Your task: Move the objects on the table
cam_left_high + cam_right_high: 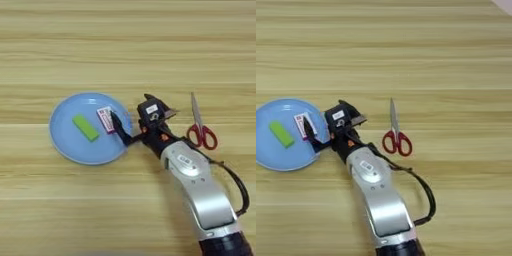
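A round light-blue plate (65,145) lies left of centre on the wooden table (128,45). On it rest a small green block (85,127) and a red-and-white flat box (105,119). My right gripper (133,113) hovers at the plate's right rim, open, with one black finger (119,128) right beside the box and nothing between the fingers. Red-handled scissors (200,127) lie flat on the table to the right of the gripper, blades pointing away from me, apart from the fingers. The same scissors (395,136) show in the right eye view.
My silver forearm (200,185) runs from the bottom right up to the plate, with a black cable (240,185) looping at its right side. Bare planks stretch across the far half and the left front of the table.
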You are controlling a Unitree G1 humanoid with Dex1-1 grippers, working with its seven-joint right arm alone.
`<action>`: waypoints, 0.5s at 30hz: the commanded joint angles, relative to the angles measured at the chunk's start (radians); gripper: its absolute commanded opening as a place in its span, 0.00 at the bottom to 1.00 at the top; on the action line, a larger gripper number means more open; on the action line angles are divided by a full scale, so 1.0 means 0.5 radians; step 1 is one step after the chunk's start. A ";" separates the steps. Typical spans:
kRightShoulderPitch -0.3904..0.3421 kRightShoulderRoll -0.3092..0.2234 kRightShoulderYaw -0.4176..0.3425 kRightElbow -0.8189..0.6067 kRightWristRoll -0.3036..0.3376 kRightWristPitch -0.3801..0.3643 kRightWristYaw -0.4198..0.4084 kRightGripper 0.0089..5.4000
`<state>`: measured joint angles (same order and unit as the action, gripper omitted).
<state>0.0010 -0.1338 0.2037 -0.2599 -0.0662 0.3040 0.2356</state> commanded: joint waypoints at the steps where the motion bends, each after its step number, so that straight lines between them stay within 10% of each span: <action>1: -0.183 0.060 0.102 0.034 -0.038 -0.054 0.009 0.99; 15: -0.258 0.280 0.333 0.266 0.030 0.022 0.120 0.99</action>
<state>-0.0739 -0.0250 0.3813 -0.1066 -0.0713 0.3244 0.2949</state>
